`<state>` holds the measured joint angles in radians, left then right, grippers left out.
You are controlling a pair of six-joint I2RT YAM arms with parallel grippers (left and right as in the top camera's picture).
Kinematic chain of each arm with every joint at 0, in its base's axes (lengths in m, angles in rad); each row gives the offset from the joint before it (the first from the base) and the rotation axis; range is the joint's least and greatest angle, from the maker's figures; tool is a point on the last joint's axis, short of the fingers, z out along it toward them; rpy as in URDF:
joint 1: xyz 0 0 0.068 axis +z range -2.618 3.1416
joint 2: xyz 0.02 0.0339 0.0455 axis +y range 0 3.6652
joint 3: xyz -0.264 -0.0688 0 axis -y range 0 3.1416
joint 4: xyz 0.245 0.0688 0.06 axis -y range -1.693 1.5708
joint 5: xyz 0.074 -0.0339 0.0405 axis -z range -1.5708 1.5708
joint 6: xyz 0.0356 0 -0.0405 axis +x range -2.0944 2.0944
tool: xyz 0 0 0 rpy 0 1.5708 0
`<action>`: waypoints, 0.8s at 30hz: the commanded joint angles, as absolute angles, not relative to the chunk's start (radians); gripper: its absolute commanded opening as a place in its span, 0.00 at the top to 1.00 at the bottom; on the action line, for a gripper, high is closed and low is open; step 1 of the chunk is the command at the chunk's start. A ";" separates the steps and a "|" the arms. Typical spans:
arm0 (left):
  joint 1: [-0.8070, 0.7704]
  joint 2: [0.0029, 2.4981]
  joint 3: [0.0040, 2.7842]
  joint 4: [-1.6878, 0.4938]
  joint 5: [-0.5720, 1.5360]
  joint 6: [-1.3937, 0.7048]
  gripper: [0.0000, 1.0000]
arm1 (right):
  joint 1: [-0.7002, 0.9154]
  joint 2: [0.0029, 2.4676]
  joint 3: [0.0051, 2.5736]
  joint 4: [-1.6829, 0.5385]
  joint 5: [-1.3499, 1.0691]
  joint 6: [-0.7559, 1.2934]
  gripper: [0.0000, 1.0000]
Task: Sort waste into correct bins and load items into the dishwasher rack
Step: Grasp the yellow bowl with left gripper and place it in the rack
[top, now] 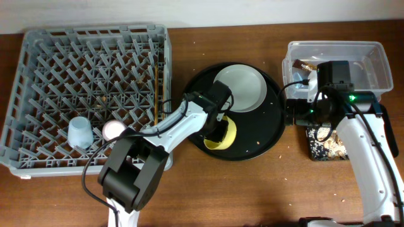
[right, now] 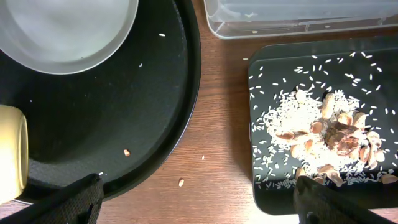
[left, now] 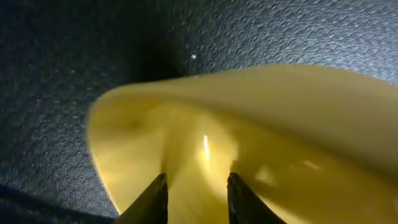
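On the round black tray [top: 262, 129], yellow bowl [top: 222, 133] tipped on its side, left gripper [left: 197, 177] fingers narrowly parted against it, grip impossible to tell, right gripper [right: 196, 190] spread wide, empty, above the table beside the flat black tray [right: 261, 186].

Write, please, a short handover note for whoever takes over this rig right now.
Left gripper: fingers at the yellow bowl, which is tipped on its side on the round black tray; a firm grasp cannot be confirmed.
Right gripper: open and empty, over the table beside the flat black tray.
Done: light-blue cup, pink cup and chopsticks are in the dishwasher rack; wrapper is in the clear tub; food scraps are heaped on the flat tray.
Left: rack the bowl and the grey plate; collect stray bits on the table and round tray.
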<state>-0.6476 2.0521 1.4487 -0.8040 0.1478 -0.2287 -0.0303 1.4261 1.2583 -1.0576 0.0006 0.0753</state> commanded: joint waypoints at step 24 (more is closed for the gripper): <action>-0.257 1.918 1.873 -1.277 -1.155 -0.371 1.00 | -0.033 1.428 1.259 -1.058 0.009 0.075 0.02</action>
